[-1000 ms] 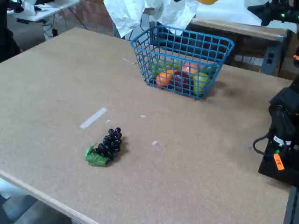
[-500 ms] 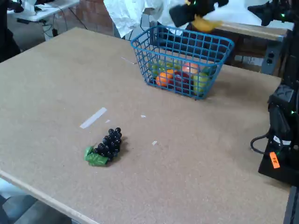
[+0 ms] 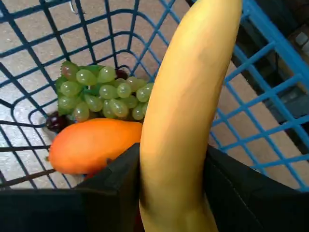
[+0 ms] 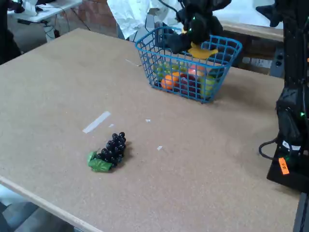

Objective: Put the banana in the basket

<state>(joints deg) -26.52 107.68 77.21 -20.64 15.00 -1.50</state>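
Observation:
The yellow banana (image 3: pixel 188 121) fills the middle of the wrist view, clamped between my two black fingers (image 3: pixel 118 176). My gripper (image 3: pixel 171 181) is shut on it. Behind it lies the inside of the blue wire basket (image 3: pixel 270 43), holding green grapes (image 3: pixel 104 94) and an orange fruit (image 3: pixel 91 145). In the fixed view the gripper (image 4: pixel 193 41) hangs low over the basket (image 4: pixel 147 63) at the table's far side, with the banana (image 4: pixel 203 51) sticking out at about rim height, over the basket's opening.
A dark purple grape bunch with a green leaf (image 4: pixel 108 152) lies on the brown table (image 4: pixel 58 82) toward the front left. A strip of tape (image 4: pixel 96 122) lies left of centre. Black arm base and cables (image 4: pixel 292 140) stand at the right edge.
The arm came down from above the picture's top edge to the basket. The banana went from high over the basket to about rim height over its opening.

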